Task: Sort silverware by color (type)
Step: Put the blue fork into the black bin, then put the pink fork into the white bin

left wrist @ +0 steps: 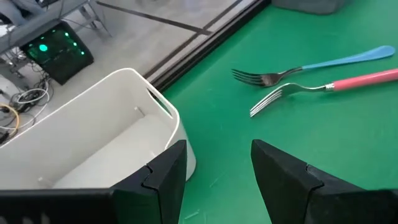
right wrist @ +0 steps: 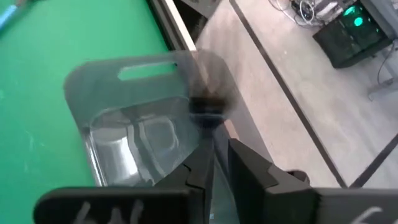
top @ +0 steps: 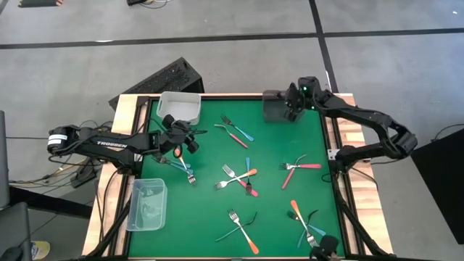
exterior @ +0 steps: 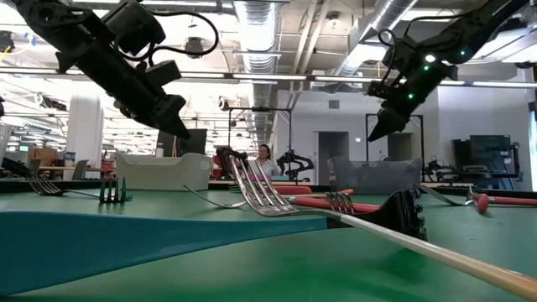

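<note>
Silverware lies scattered on the green mat [top: 275, 210]: a teal-handled and a pink-handled fork [top: 235, 132] at the far middle, a crossed heap [top: 238, 177] in the centre, red-handled forks [top: 297, 168] at the right, and orange-handled ones [top: 243, 230] near the front. My left gripper [left wrist: 217, 168] hangs open and empty over the mat beside the white bin [left wrist: 93, 143], with the blue-handled fork [left wrist: 323, 64] and the pink-handled fork [left wrist: 348, 82] ahead of it. My right gripper [right wrist: 217, 155] hangs over the dark grey bin [right wrist: 137, 118] with a narrow gap. A dark blurred thing [right wrist: 205, 107] shows at its tips. My right gripper points slanting down into the dark grey bin from above. The dark blurred thing [right wrist: 205, 107] sits right at its fingertips [right wrist: 199, 155]; whether they touch it I cannot tell, nor which part of it this is.
A clear bin [top: 147, 204] stands at the mat's near left edge, the white bin [top: 179, 106] at the far left corner, and the dark grey bin [top: 275, 109] at the far right. More teal-handled forks [top: 185, 170] lie just nearer than my left gripper [top: 177, 141]. Wooden frame rails [top: 348, 130] border the mat.
</note>
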`<state>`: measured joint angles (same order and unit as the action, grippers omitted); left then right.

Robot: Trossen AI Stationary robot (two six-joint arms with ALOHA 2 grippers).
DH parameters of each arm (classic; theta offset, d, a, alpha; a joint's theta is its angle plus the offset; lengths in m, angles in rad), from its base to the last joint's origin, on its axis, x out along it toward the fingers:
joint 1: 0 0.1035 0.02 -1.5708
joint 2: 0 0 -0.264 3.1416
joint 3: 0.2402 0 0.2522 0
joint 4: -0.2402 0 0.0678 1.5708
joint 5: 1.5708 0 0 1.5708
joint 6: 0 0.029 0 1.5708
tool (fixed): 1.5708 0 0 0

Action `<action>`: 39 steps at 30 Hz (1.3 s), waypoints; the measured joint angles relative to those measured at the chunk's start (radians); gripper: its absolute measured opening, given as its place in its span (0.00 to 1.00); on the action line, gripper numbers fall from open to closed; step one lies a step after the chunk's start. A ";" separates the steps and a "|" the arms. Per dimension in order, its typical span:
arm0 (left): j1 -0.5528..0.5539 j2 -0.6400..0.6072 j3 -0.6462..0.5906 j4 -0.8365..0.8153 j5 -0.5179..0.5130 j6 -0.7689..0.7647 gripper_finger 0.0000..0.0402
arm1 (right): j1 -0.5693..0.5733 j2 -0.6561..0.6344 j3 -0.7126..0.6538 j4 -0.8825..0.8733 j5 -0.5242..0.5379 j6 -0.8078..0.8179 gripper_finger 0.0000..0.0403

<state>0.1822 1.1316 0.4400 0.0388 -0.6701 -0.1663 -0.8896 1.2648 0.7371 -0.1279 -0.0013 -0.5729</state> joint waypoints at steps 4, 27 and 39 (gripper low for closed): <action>0.000 0.000 -0.001 0.037 -0.022 0.015 0.42 | -0.021 0.000 0.000 0.004 0.001 0.079 0.21; -0.055 0.000 0.009 0.273 0.289 0.047 0.42 | 0.516 -0.002 -0.138 0.278 0.014 0.657 0.26; -0.055 0.000 0.009 0.170 0.266 -0.015 0.42 | 0.663 -0.104 -0.136 -0.078 0.239 0.807 0.26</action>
<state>0.1276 1.1320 0.4488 0.2088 -0.4041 -0.1810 -0.2264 1.1603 0.6012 -0.2062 0.2380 0.2345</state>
